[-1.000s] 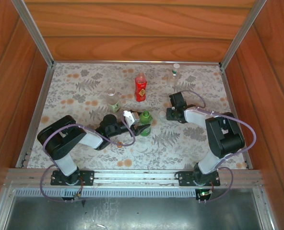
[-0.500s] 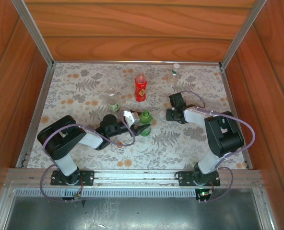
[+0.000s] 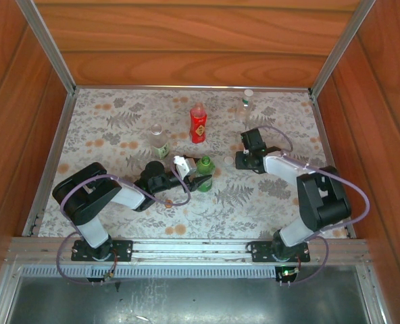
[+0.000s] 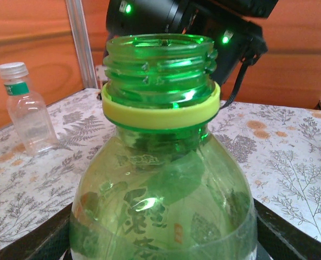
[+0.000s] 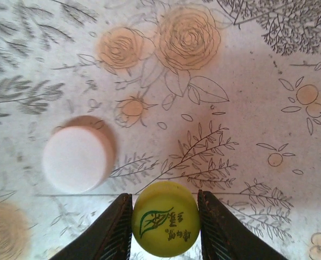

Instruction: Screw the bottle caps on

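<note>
"Holding what on the left side?"

"The left gripper (image 3: 201, 179) has its jaws closed on the body of the green translucent plastic bottle (image 4: 160, 162). That bottle stands upright near the middle of the flower-printed desk (image 3: 254, 202). Its threaded neck is open, with a yellow-green ring just under the threads."

"And the right?"

"The right gripper (image 5: 165, 203) points down at the desk, just right of the green bottle. Its jaws press against both sides of the round yellow-green plastic cap (image 5: 165, 219), which is printed with a leaf. I cannot tell whether that cap rests on the desk or is lifted off it."

"Other caps?"

"A round white plastic cap (image 5: 76, 158) lies flat on the desk, near the yellow-green one but apart from it."

"The other bottles?"

"All upright, farther back. The red plastic bottle with a yellow mark (image 3: 198, 123) is behind the green one, and the clear open-necked bottle with a green label (image 3: 159, 142) is to its left. The clear plastic bottle with a white cap (image 3: 246, 104) stands near the back edge, right of the middle — well apart from both grippers."
</note>
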Robot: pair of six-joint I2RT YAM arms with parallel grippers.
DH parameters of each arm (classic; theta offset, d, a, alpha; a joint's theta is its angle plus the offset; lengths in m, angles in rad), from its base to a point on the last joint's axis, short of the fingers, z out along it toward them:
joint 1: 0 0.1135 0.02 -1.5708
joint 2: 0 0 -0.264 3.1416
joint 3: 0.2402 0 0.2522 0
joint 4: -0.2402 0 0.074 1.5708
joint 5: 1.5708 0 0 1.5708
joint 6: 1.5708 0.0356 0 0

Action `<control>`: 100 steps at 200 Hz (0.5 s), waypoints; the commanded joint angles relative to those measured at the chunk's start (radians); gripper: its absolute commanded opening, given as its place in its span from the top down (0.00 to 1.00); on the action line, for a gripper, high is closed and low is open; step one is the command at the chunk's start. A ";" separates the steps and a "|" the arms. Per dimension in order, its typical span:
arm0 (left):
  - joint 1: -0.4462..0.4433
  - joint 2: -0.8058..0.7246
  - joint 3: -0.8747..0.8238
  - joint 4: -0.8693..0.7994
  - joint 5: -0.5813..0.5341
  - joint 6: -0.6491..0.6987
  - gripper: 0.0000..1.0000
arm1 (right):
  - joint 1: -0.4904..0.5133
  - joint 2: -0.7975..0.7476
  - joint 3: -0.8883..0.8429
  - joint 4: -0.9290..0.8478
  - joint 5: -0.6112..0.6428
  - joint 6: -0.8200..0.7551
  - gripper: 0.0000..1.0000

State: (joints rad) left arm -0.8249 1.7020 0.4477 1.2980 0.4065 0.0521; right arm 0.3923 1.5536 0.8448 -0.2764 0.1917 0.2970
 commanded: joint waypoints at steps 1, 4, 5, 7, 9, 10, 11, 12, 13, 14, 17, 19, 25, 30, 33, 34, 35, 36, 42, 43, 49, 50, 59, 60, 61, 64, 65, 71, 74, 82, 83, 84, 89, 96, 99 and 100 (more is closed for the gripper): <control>-0.004 0.006 -0.008 -0.023 0.032 -0.005 0.36 | 0.006 -0.055 0.026 -0.079 -0.050 -0.022 0.63; -0.004 0.006 -0.007 -0.022 0.031 -0.005 0.36 | 0.006 -0.061 0.029 -0.086 -0.052 -0.024 0.63; -0.004 0.006 -0.007 -0.023 0.032 -0.005 0.36 | 0.007 -0.062 0.030 -0.089 -0.053 -0.025 0.63; -0.004 0.005 -0.007 -0.023 0.032 -0.004 0.36 | 0.009 -0.067 0.033 -0.095 -0.055 -0.027 0.63; -0.005 0.007 -0.007 -0.024 0.031 -0.003 0.35 | 0.009 -0.071 0.033 -0.101 -0.057 -0.028 0.63; -0.005 0.007 -0.006 -0.024 0.031 -0.003 0.35 | 0.011 -0.073 0.034 -0.103 -0.057 -0.029 0.63; -0.005 0.007 -0.007 -0.023 0.031 -0.004 0.35 | 0.011 -0.075 0.035 -0.107 -0.059 -0.030 0.63; -0.003 0.007 -0.006 -0.024 0.031 -0.004 0.36 | 0.012 -0.077 0.037 -0.109 -0.059 -0.032 0.63; -0.003 0.008 -0.006 -0.024 0.031 -0.004 0.36 | 0.012 -0.080 0.038 -0.112 -0.060 -0.033 0.63; -0.004 0.008 -0.006 -0.024 0.031 -0.004 0.36 | 0.012 -0.082 0.038 -0.115 -0.061 -0.033 0.63; -0.004 0.009 -0.005 -0.024 0.030 -0.002 0.36 | 0.015 -0.088 0.043 -0.124 -0.062 -0.035 0.63; -0.004 0.009 -0.005 -0.024 0.029 0.000 0.36 | 0.017 -0.093 0.044 -0.131 -0.063 -0.038 0.63; -0.003 0.012 -0.004 -0.023 0.027 0.000 0.35 | 0.021 -0.107 0.052 -0.149 -0.068 -0.042 0.63; -0.004 0.016 -0.002 -0.023 0.023 0.003 0.36 | 0.024 -0.117 0.059 -0.162 -0.074 -0.049 0.62; -0.003 0.018 -0.002 -0.025 0.021 0.004 0.36 | 0.026 -0.124 0.062 -0.170 -0.076 -0.052 0.62; -0.002 0.020 -0.001 -0.024 0.021 0.004 0.36 | 0.027 -0.125 0.063 -0.173 -0.077 -0.054 0.62; -0.003 0.020 -0.001 -0.024 0.021 0.004 0.36 | 0.028 -0.129 0.064 -0.175 -0.078 -0.055 0.62; -0.002 0.021 0.000 -0.023 0.020 0.005 0.36 | 0.029 -0.131 0.066 -0.179 -0.079 -0.056 0.62; -0.003 0.029 0.005 -0.023 0.018 0.006 0.35 | 0.034 -0.145 0.074 -0.194 -0.085 -0.062 0.62; -0.003 0.029 0.006 -0.023 0.017 0.006 0.35 | 0.034 -0.147 0.075 -0.196 -0.085 -0.063 0.62; -0.003 0.036 0.011 -0.023 0.017 0.005 0.35 | 0.038 -0.160 0.083 -0.212 -0.091 -0.071 0.62; -0.003 0.037 0.012 -0.022 0.017 0.006 0.35 | 0.038 -0.162 0.085 -0.214 -0.092 -0.072 0.62; -0.003 0.045 0.020 -0.022 0.017 0.006 0.36 | 0.046 -0.181 0.098 -0.236 -0.103 -0.083 0.62; -0.003 0.045 0.021 -0.022 0.017 0.006 0.36 | 0.047 -0.183 0.100 -0.240 -0.104 -0.084 0.62; -0.003 0.046 0.021 -0.023 0.017 0.006 0.35 | 0.047 -0.184 0.102 -0.242 -0.105 -0.086 0.62; -0.002 0.048 0.023 -0.022 0.016 0.006 0.35 | 0.049 -0.191 0.106 -0.251 -0.108 -0.089 0.62; -0.002 0.049 0.023 -0.023 0.016 0.007 0.35 | 0.050 -0.192 0.108 -0.254 -0.109 -0.090 0.62; -0.003 0.052 0.028 -0.022 0.012 0.008 0.36 | 0.055 -0.203 0.119 -0.270 -0.113 -0.093 0.62; -0.003 0.054 0.029 -0.023 0.010 0.010 0.35 | 0.057 -0.207 0.125 -0.278 -0.115 -0.096 0.62; -0.003 0.059 0.032 -0.022 0.004 0.014 0.36 | 0.065 -0.219 0.139 -0.302 -0.124 -0.102 0.62; -0.003 0.060 0.033 -0.023 0.003 0.015 0.36 | 0.066 -0.221 0.142 -0.304 -0.125 -0.104 0.62; -0.003 0.059 0.034 -0.023 0.002 0.016 0.36 | 0.067 -0.222 0.145 -0.307 -0.126 -0.105 0.62; -0.002 0.061 0.035 -0.023 -0.001 0.018 0.36 | 0.073 -0.230 0.154 -0.322 -0.130 -0.110 0.62; -0.003 0.064 0.038 -0.022 -0.005 0.020 0.36 | 0.083 -0.239 0.172 -0.342 -0.134 -0.115 0.62; -0.003 0.065 0.040 -0.022 -0.004 0.021 0.36 | 0.088 -0.242 0.179 -0.350 -0.134 -0.118 0.62; -0.003 0.066 0.040 -0.023 -0.005 0.021 0.36 | 0.088 -0.245 0.182 -0.353 -0.134 -0.119 0.62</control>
State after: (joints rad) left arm -0.8249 1.7355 0.4751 1.3102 0.4046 0.0528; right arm 0.4519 1.3453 0.9726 -0.5190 0.0948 0.2176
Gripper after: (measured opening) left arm 0.648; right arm 0.381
